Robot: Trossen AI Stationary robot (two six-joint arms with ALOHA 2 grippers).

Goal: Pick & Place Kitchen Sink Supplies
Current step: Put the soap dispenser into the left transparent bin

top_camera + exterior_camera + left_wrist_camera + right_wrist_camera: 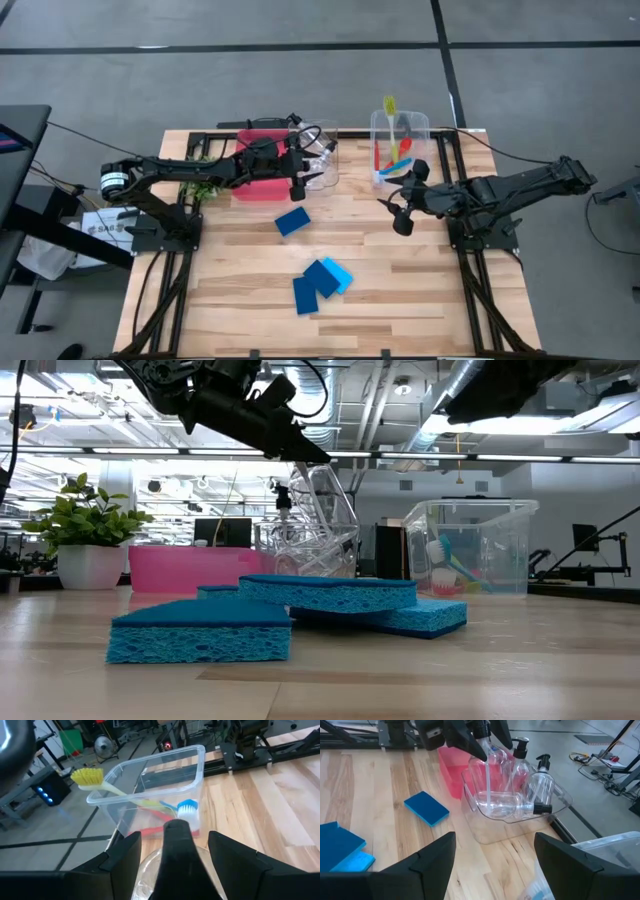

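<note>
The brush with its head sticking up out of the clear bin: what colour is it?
Yellow-green brush, handle and bristles alike, seen best in the left wrist view.

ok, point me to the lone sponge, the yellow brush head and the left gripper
lone sponge (292, 222): high view, middle of its blue top face.
yellow brush head (87, 776): left wrist view, on the bristles, sticking out over the bin's rim.
left gripper (298, 185): high view, midway between the fingertips, at the bottle bin.

Table (420, 290) was noted as pale matt wood; sponges (200, 630) as rough, porous foam; bins (520, 820) as glossy plastic, two clear and one pink.
</note>
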